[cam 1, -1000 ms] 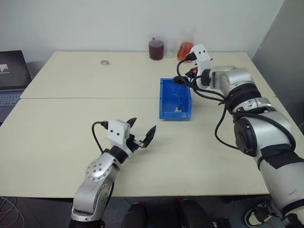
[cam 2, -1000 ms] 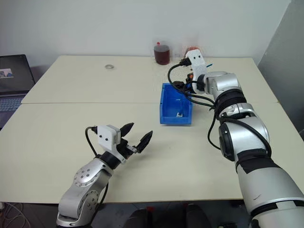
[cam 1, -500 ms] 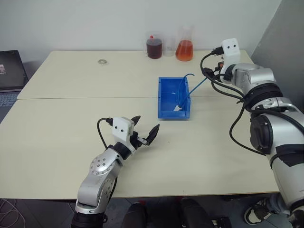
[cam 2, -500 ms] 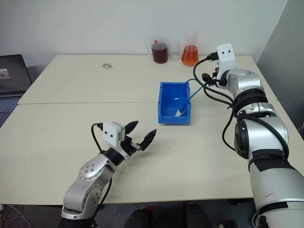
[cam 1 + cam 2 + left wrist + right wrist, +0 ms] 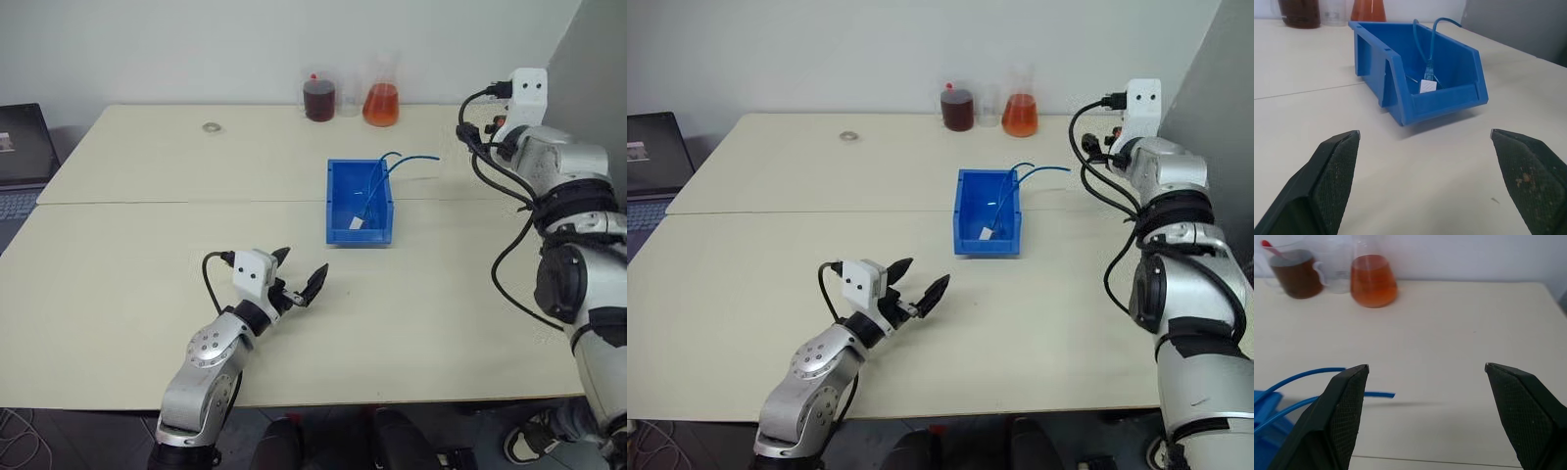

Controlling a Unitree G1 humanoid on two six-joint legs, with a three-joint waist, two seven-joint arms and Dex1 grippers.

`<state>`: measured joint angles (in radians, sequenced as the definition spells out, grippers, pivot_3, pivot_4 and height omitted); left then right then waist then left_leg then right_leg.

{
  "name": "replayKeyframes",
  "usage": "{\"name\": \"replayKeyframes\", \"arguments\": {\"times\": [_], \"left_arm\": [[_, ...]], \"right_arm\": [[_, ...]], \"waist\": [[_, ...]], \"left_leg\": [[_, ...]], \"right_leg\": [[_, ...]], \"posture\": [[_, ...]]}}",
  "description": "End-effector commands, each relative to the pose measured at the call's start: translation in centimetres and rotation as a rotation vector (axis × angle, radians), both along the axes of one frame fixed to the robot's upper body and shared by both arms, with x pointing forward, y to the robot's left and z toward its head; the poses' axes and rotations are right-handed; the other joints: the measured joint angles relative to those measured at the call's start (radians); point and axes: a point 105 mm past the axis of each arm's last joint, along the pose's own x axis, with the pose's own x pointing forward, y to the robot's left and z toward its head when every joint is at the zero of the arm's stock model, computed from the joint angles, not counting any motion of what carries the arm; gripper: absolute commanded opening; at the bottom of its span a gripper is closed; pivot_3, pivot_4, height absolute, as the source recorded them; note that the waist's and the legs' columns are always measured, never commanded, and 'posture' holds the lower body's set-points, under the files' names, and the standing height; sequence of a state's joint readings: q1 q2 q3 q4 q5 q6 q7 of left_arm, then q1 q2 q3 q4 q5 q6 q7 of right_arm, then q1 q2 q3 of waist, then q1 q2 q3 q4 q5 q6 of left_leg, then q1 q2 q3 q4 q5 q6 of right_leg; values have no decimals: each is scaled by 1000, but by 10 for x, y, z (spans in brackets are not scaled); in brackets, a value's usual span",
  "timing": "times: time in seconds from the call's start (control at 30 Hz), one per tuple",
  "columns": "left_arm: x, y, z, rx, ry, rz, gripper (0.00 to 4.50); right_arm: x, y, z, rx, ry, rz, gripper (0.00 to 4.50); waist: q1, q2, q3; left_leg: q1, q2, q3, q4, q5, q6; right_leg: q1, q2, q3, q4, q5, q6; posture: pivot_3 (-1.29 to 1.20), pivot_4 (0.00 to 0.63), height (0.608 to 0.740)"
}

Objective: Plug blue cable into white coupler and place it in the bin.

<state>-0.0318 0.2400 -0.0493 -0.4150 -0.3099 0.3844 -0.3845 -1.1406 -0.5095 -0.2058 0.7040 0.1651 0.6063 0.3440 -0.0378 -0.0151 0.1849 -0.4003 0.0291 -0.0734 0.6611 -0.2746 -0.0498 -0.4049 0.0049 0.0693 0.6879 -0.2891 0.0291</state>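
Observation:
The bin (image 5: 338, 230) stands at mid-table, across the seam. Inside it, near the front wall, lies the white coupler (image 5: 1427, 86). The blue cable (image 5: 411, 158) is plugged into the coupler. It climbs over the bin's back right corner beside a second blue strand, and both stick out above the table. My left gripper (image 5: 299, 279) hovers low over the near half of the table, open and empty, pointing at the bin. My right gripper (image 5: 1425, 367) is open and empty at the table's far right, with the loose blue ends (image 5: 1376, 393) in the air to its left.
A dark red beaker (image 5: 319, 98), a clear beaker (image 5: 350, 98) and an orange flask (image 5: 381, 101) stand at the back edge. A small metal ring (image 5: 211, 127) lies at the back left. A laptop (image 5: 20, 157) sits beyond the table's left edge. A grey panel rises at the right.
My right arm has pulled back from over the bin to the far right. The cable and coupler stay in the bin, and the loose ends now stick out above the table. The left gripper has kept still.

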Motion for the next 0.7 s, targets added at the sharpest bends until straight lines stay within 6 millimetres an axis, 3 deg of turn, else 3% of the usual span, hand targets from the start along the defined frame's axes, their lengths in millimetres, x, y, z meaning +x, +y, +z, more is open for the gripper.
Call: {"name": "replayKeyframes", "arguments": {"times": [0.03, 0.1, 0.23, 0.37, 0.53, 0.7], "left_arm": [[-6, 6, 7, 13, -29, 16, 4500], [-6, 12, 3, 23, -6, 50, 4500], [-7, 18, 0, 41, 3, 79, 4500], [-1, 38, -8, 122, 17, 218, 4500], [-5, 59, -21, 191, 43, 334, 4500], [-11, 72, -31, 194, 74, 422, 4500]], "right_arm": [[-60, 31, -15, 7, -91, 156, 4036], [-93, 33, -41, -5, -92, 143, 4036], [-132, 33, -68, -41, -90, 92, 4036], [-181, 34, -110, -141, -61, 24, 4036], [-202, 49, -131, -147, -55, 6, 4036], [-201, 49, -147, -116, -41, -58, 4036]], "waist": [[9, 2, -1], [16, 5, -1], [12, 7, 0], [9, 4, -3], [-7, 5, -3], [-9, 4, -3]], "left_leg": [[0, 0, -2, 0, 0, 0], [-2, 0, -4, -2, 0, 0], [-1, -3, -1, 0, 0, 0], [3, -4, 0, 0, 1, -1], [10, -1, 2, 0, 1, -1], [17, 0, 1, -1, 1, -1]], "right_leg": [[0, 0, 0, 1, 0, 0], [-2, -4, -1, 1, -1, 0], [-1, -6, -1, 2, 0, 3], [6, -2, -1, -6, 2, 8], [10, 2, 3, -6, 0, 12], [16, 3, 2, -7, -1, 12]], "posture": [[0, 150, 740], [0, 150, 740], [0, 150, 740], [0, 150, 740], [0, 150, 740], [0, 150, 740]]}}
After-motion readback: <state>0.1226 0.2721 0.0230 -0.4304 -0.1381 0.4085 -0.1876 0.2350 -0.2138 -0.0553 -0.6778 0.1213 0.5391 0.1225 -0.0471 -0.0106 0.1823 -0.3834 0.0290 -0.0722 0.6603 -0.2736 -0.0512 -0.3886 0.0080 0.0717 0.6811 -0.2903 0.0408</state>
